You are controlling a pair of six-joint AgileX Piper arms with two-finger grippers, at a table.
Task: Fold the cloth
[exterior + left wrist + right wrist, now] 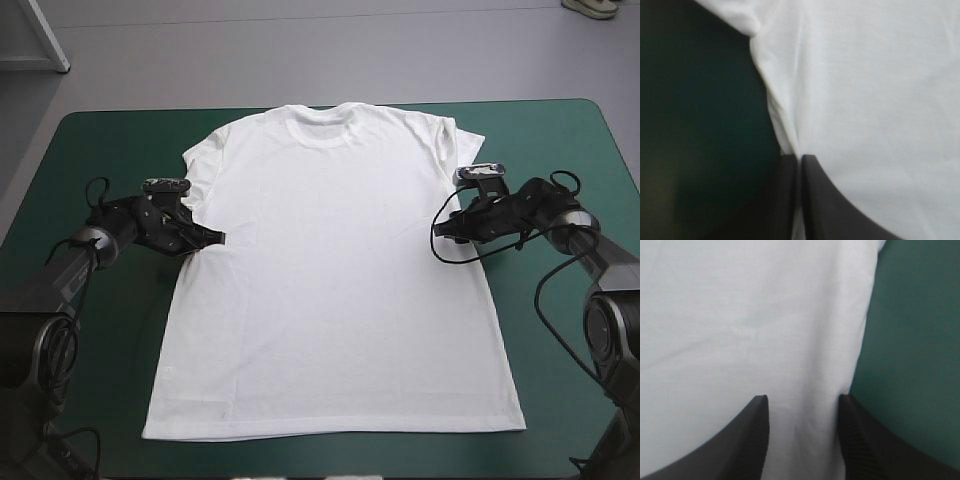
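The white T-shirt (330, 270) lies spread flat on the teal-green cover, collar toward the far edge and hem near the front edge. My left gripper (217, 238) sits low at the shirt's left side seam, just under the sleeve. In the left wrist view its fingers (800, 161) are all but shut, with the T-shirt's (865, 100) side edge pinched between them. My right gripper (441, 232) rests at the shirt's right side below the other sleeve. In the right wrist view it (802, 400) stands open, straddling the T-shirt (740, 315) just inside its edge.
Bare teal-green cover (100, 140) (915, 340) runs in a wide strip on each side of the shirt, also seen beside the left gripper (700, 110) and beside the right gripper. The hem lies close to the table's front edge.
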